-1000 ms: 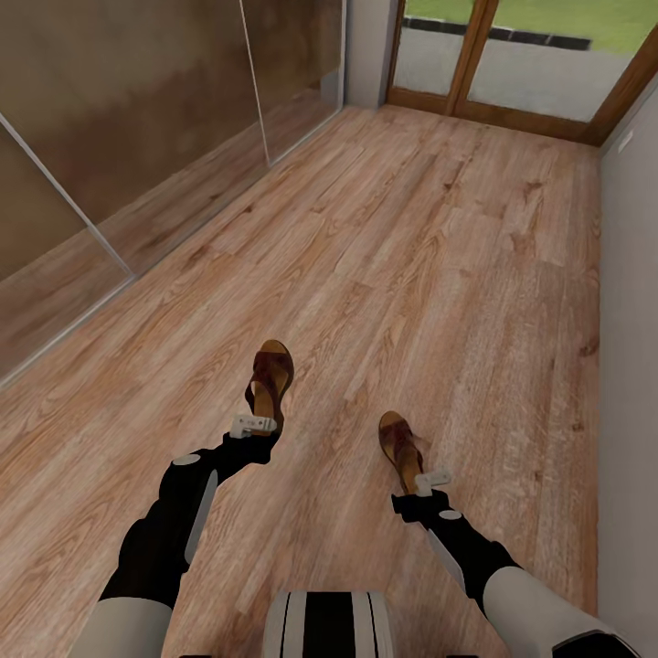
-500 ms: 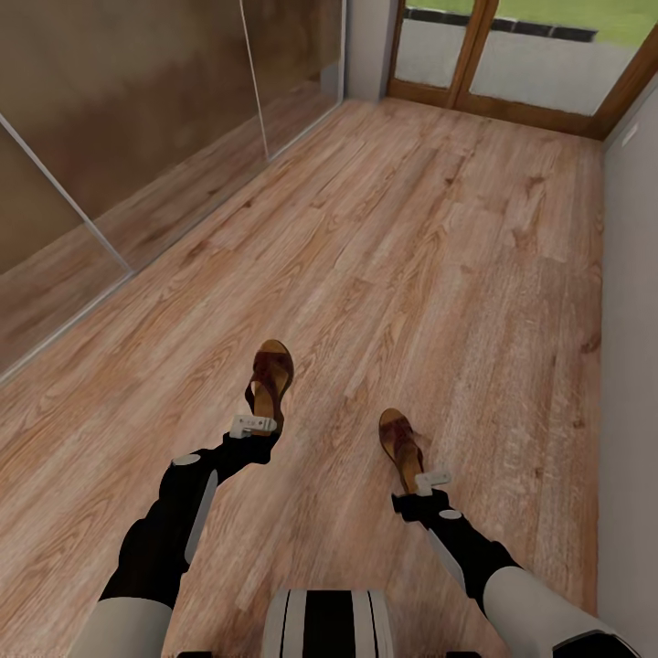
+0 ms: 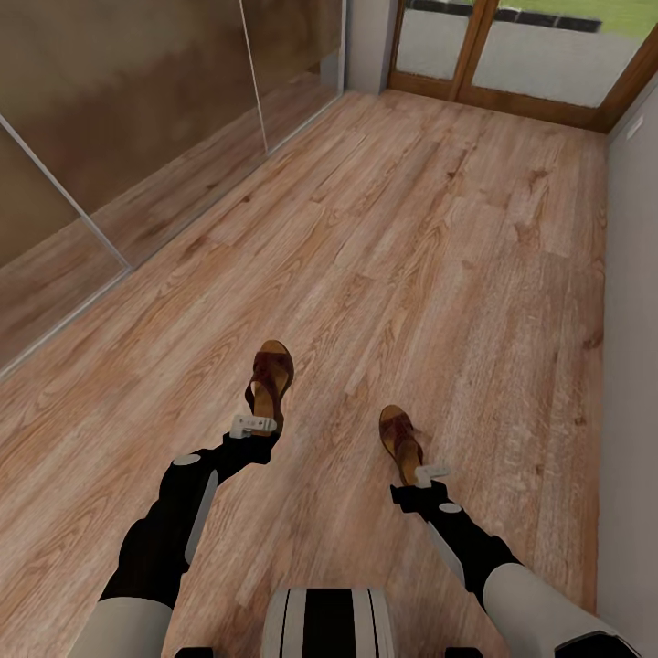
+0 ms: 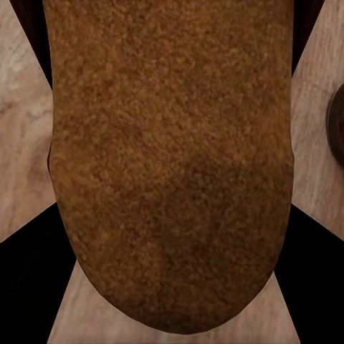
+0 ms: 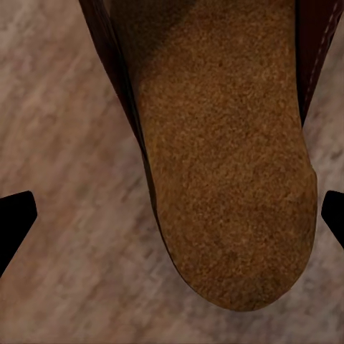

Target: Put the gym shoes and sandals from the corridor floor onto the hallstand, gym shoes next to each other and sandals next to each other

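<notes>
Two brown sandals are ahead of me, only the right one on the wood-plank corridor floor [image 3: 439,274]. My left gripper [image 3: 259,422] is shut on the heel of the left sandal [image 3: 271,375]. In the left wrist view its tan footbed [image 4: 172,165] sits tight between the dark fingers [image 4: 29,287]. My right gripper [image 3: 422,471] stands open around the heel of the right sandal [image 3: 398,431]. In the right wrist view that heel [image 5: 229,179] lies between widely spread fingertips [image 5: 14,215], touching neither. The gym shoes and the hallstand are out of view.
Tall glossy sliding panels [image 3: 110,110] run along the left side. A wood-framed glass door [image 3: 512,64] closes the far end. A grey wall [image 3: 635,366] borders the right. My own base [image 3: 329,621] shows at the near edge.
The whole view has shifted slightly, so the camera moved. My right gripper has edged a little forward along the right sandal's heel. The left gripper and its sandal keep their place.
</notes>
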{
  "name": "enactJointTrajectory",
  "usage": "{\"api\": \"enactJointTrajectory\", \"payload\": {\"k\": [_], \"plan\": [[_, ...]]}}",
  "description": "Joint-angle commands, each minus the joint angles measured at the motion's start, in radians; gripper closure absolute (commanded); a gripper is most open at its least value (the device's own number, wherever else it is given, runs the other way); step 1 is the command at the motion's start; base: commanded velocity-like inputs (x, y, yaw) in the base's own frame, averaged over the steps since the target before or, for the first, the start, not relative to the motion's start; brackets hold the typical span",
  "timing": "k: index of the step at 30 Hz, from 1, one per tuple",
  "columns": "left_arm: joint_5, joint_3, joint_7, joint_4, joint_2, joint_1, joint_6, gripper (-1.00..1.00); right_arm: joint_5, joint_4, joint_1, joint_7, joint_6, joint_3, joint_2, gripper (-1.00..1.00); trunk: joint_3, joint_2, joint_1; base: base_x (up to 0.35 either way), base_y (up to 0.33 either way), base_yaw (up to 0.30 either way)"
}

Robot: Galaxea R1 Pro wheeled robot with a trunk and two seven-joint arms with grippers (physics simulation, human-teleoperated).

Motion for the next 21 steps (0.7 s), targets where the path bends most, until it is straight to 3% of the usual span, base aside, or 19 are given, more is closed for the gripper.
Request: {"api": "enactJointTrajectory", "payload": {"k": [1,16,21], "plan": [[-0.011,0.003,-0.010,-0.001,-0.001,0.000,0.003,1.00,-0.010,-0.002,0.000,-0.005,0.005,0.007,-0.001,-1.00,-0.001,0.000,0.000,0.000,0.000,0.000],[-0.011,0.003,-0.009,0.000,-0.001,0.000,0.003,1.00,-0.010,-0.003,0.000,-0.005,0.005,0.007,-0.003,-1.00,-0.001,0.000,0.000,0.030,0.000,0.000],[-0.011,0.003,-0.009,0.000,-0.001,0.000,0.003,1.00,-0.010,-0.003,0.000,-0.005,0.005,0.006,-0.005,-1.00,-0.027,-0.001,0.002,0.000,0.000,0.000]]}}
